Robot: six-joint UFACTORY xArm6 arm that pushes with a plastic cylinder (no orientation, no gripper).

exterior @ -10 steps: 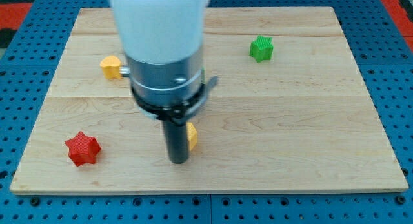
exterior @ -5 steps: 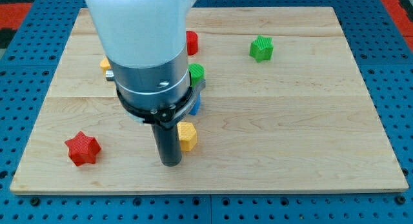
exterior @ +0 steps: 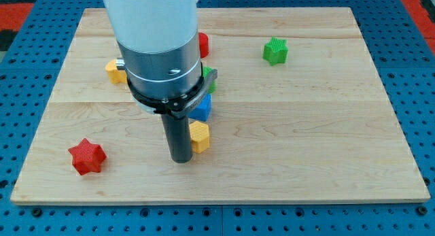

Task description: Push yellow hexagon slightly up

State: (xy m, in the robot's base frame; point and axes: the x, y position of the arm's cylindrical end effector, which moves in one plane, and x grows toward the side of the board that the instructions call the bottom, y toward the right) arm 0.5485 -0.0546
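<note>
The wooden board [exterior: 326, 127] fills most of the view, and the arm's pale housing [exterior: 153, 32] hangs over its left-centre, hiding much of what lies beneath. There are no fingers to speak of, only a dark rod; my tip [exterior: 180, 160] rests on the wood just left of and slightly below the yellow hexagon [exterior: 199, 136], touching it or nearly so. The hexagon sits a little below the board's middle, with a blue block [exterior: 202, 109] right above it, partly hidden.

It looks like a small, light, rigid plastic piece that should slide easily on smooth wood. I'd push from its lower face; an off-centre shove would likely spin it or send it sideways, and the blue block is close.

No containers here. Scattered about: a red star [exterior: 86, 156], a green star [exterior: 275, 50], a yellow block [exterior: 114, 70], slivers of red [exterior: 203, 43] and green [exterior: 209, 78].
</note>
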